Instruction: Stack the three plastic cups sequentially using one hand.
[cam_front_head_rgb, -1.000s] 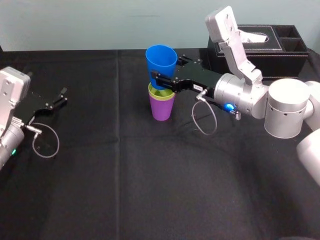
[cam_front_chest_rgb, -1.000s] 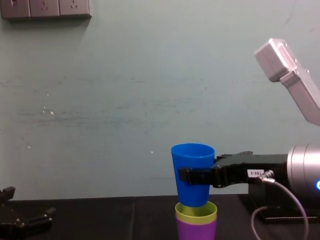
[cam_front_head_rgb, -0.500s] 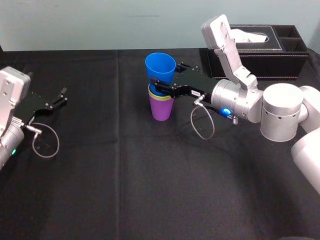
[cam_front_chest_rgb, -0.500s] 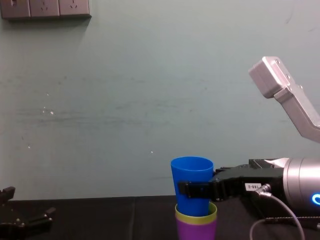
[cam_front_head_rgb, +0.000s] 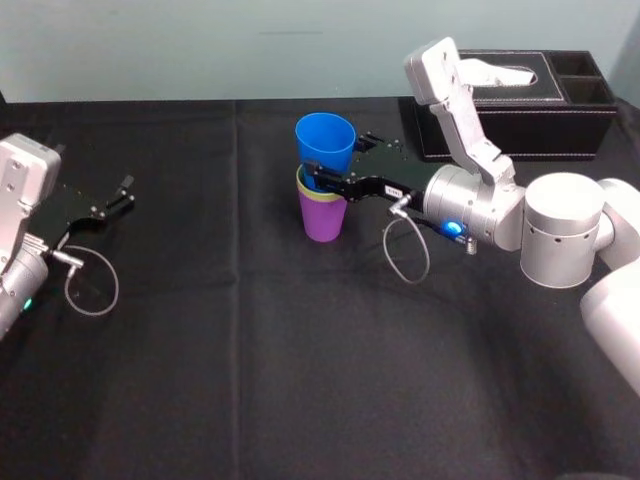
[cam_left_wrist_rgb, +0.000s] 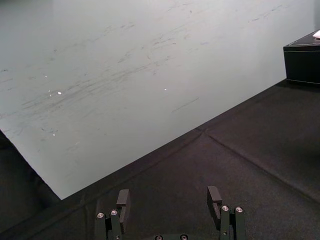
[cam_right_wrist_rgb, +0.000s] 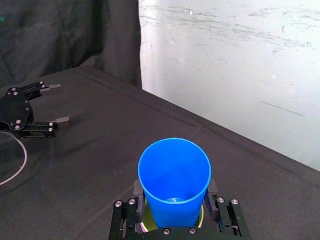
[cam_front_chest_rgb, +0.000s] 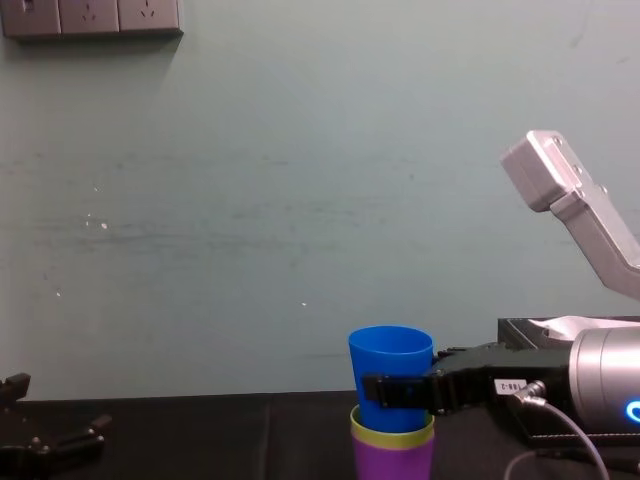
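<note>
The purple cup (cam_front_head_rgb: 322, 221) stands upright at the table's middle back, with the yellow-green cup (cam_front_head_rgb: 316, 193) nested in it. The blue cup (cam_front_head_rgb: 325, 145) sits partly down inside the yellow-green one, its upper half standing out. My right gripper (cam_front_head_rgb: 332, 162) reaches in from the right and is shut on the blue cup, one finger on each side of its lower wall. From the right wrist I look into the blue cup (cam_right_wrist_rgb: 174, 179), held in the right gripper (cam_right_wrist_rgb: 175, 197). The chest view shows the blue cup (cam_front_chest_rgb: 390, 372) over the yellow-green rim (cam_front_chest_rgb: 392, 431) and the purple cup (cam_front_chest_rgb: 392, 463). My left gripper (cam_front_head_rgb: 127, 193) rests open at the far left.
A black tissue box (cam_front_head_rgb: 520, 100) stands at the back right, just behind my right arm. Black cloth (cam_front_head_rgb: 250, 350) covers the table, with wide free room in front. A wall runs close behind the table.
My right gripper has lowered the blue cup from above the stack down into the yellow-green cup. The left arm has not moved.
</note>
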